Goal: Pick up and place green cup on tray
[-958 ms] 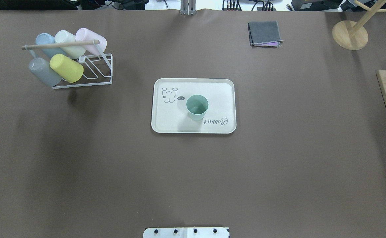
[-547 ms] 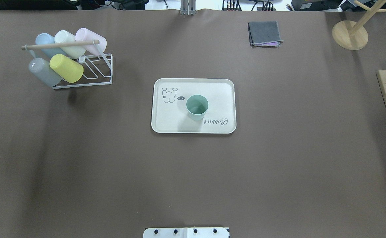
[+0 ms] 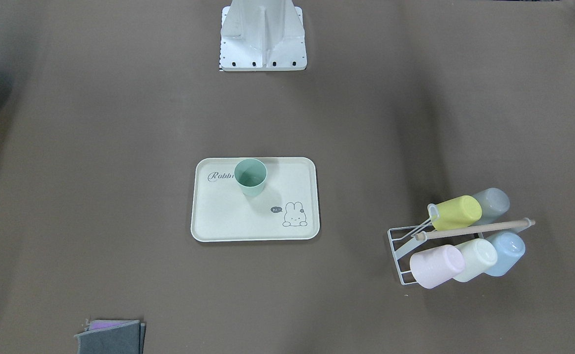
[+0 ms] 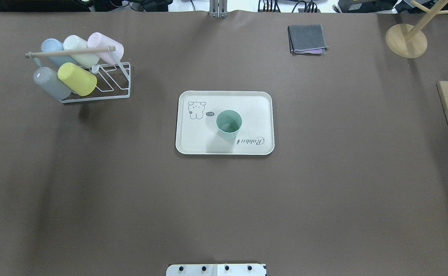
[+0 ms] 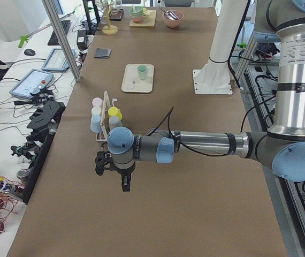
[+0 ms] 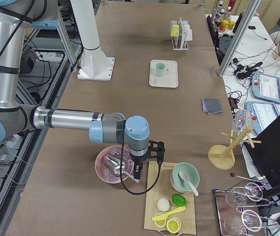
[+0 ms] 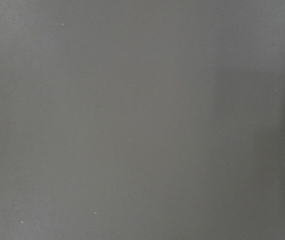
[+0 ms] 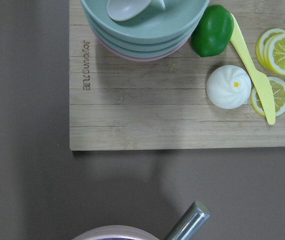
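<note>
The green cup (image 4: pixel 228 123) stands upright on the cream tray (image 4: pixel 197 140) near its middle, beside the "Rabbit" script; it also shows in the front-facing view (image 3: pixel 251 177) on the tray (image 3: pixel 228 219). No gripper is near it. My left gripper (image 5: pixel 112 179) shows only in the exterior left view, low over bare table at the near end; I cannot tell whether it is open or shut. My right gripper (image 6: pixel 149 162) shows only in the exterior right view, above a pink bowl and a cutting board; I cannot tell its state.
A white wire rack (image 4: pixel 110 82) with several pastel cups, one yellow-green (image 4: pixel 77 79), stands at the far left. A folded grey cloth (image 4: pixel 307 38) and a wooden stand (image 4: pixel 406 40) are at the back right. A cutting board (image 8: pixel 182 110) with bowls and food lies at the right end.
</note>
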You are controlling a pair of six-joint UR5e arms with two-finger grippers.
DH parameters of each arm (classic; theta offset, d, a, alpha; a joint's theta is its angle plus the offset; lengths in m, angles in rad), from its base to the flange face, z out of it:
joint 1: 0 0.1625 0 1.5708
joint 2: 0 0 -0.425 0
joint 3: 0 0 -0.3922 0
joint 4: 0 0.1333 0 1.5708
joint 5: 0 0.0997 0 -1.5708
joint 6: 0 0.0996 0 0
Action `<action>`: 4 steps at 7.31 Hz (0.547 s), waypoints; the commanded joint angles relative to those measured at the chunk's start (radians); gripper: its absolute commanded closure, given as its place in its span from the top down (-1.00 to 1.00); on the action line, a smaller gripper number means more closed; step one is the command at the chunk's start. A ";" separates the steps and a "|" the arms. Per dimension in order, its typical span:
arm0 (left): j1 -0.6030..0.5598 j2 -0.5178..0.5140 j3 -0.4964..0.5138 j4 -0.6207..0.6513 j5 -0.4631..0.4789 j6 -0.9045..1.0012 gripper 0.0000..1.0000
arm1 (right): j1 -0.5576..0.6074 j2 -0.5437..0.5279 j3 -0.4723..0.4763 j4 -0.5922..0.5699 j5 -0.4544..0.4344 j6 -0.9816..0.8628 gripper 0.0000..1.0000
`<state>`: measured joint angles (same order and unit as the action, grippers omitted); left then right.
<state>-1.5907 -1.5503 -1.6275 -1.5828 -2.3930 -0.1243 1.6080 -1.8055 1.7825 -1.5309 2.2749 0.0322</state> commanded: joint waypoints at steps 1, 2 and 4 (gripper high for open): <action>-0.006 0.004 0.008 0.023 -0.003 0.012 0.97 | 0.000 0.000 -0.002 0.000 0.000 0.000 1.00; -0.005 0.004 0.009 0.023 -0.003 0.012 0.97 | 0.000 -0.002 -0.002 0.000 0.000 0.000 1.00; -0.005 0.002 0.021 0.014 -0.003 0.012 0.97 | 0.000 -0.002 -0.002 0.000 0.000 0.000 1.00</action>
<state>-1.5954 -1.5472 -1.6142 -1.5636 -2.3953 -0.1122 1.6076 -1.8067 1.7811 -1.5309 2.2749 0.0322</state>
